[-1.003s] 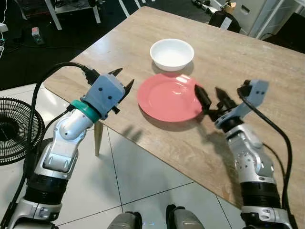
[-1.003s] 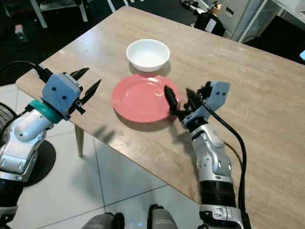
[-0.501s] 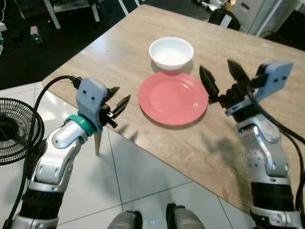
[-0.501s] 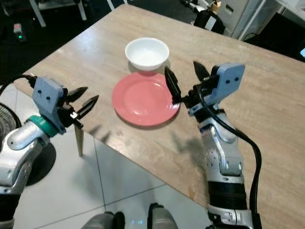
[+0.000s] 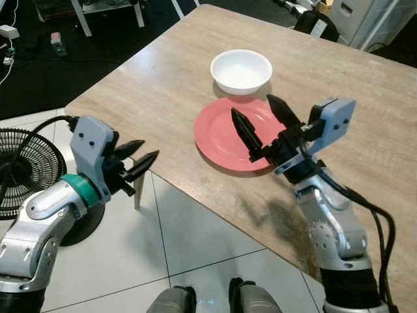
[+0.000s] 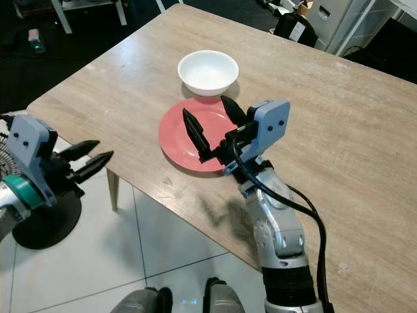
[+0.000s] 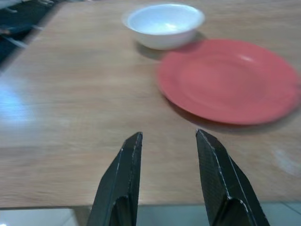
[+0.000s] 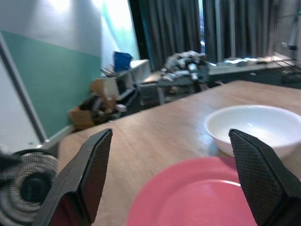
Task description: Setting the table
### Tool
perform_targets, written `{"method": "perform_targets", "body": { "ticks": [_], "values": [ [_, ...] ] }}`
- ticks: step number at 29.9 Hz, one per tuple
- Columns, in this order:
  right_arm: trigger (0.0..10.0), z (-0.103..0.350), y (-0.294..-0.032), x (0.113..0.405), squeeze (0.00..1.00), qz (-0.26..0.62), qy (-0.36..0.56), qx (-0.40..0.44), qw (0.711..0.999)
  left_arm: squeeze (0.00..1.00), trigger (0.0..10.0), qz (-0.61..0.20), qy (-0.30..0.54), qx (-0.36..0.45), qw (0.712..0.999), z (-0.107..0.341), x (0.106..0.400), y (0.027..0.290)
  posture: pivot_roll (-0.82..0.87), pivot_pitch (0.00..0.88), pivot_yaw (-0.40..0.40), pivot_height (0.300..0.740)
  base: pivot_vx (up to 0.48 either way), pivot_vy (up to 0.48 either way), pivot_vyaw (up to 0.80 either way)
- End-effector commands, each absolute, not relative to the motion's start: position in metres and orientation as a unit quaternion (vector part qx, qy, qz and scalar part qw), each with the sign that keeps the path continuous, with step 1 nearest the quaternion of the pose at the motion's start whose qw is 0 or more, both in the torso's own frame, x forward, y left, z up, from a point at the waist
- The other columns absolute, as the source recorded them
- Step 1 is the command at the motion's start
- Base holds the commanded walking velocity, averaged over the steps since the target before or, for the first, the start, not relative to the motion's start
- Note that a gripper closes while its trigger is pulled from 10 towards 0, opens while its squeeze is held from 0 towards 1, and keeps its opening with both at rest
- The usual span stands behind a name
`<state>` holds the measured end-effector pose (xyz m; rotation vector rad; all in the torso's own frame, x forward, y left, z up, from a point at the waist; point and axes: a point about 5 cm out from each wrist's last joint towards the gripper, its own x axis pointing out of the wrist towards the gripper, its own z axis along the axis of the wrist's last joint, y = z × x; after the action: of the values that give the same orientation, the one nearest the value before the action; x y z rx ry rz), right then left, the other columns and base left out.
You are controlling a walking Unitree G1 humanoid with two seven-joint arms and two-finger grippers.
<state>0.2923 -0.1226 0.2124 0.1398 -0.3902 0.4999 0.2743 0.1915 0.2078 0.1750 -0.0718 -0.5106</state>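
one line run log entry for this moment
right gripper: open, over red plate | left gripper: open, off table edge | white bowl: beyond plate

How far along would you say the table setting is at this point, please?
Done: a red plate and a white bowl sit on the table. In hand: nothing; the right gripper hovers open over the plate, the left gripper open off the table's edge. Left: any cutlery or cups.

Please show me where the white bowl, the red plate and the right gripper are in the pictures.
white bowl (image 5: 241, 68), left eye view, inside of the bowl.
red plate (image 5: 218, 134), left eye view, bare left part.
right gripper (image 5: 259, 124), left eye view, midway between its open fingertips.
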Motion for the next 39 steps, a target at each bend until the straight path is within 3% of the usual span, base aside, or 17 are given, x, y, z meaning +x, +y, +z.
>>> {"method": "perform_targets", "body": {
  "ticks": [1, 7, 11, 25, 39],
  "values": [
    [10.0, 0.205, -0.119, 0.291, 0.00, 0.232, -0.183, 0.064, 0.953, 0.00, 10.0, -0.209, -0.042, 0.090, 0.973, 0.209, 0.278, 0.197, 0.03, 0.128, 0.105, 0.740, 0.000, 0.000, 0.00],
    [10.0, 0.189, -0.114, 0.293, 0.00, 0.204, -0.162, 0.016, 0.965, 0.00, 10.0, -0.097, -0.069, 0.094, 0.988, 0.211, 0.301, 0.196, 0.02, 0.130, 0.100, 0.740, 0.000, 0.000, 0.00],
    [10.0, 0.185, -0.123, 0.299, 0.00, 0.170, -0.152, -0.013, 0.974, 0.00, 10.0, -0.066, -0.074, 0.059, 0.993, 0.211, 0.309, 0.193, 0.00, 0.133, 0.097, 0.740, 0.000, 0.000, 0.00],
    [10.0, 0.180, -0.140, 0.306, 0.00, 0.100, -0.146, -0.024, 0.984, 0.00, 10.0, -0.026, -0.084, 0.066, 0.994, 0.210, 0.314, 0.189, 0.00, 0.145, 0.095, 0.740, 0.000, 0.000, 0.00],
    [10.0, 0.177, -0.144, 0.307, 0.00, 0.087, -0.143, -0.031, 0.985, 0.00, 10.0, -0.038, -0.097, 0.061, 0.993, 0.211, 0.313, 0.182, -0.01, 0.151, 0.091, 0.740, -0.458, 0.000, 0.00]
  ]
}}
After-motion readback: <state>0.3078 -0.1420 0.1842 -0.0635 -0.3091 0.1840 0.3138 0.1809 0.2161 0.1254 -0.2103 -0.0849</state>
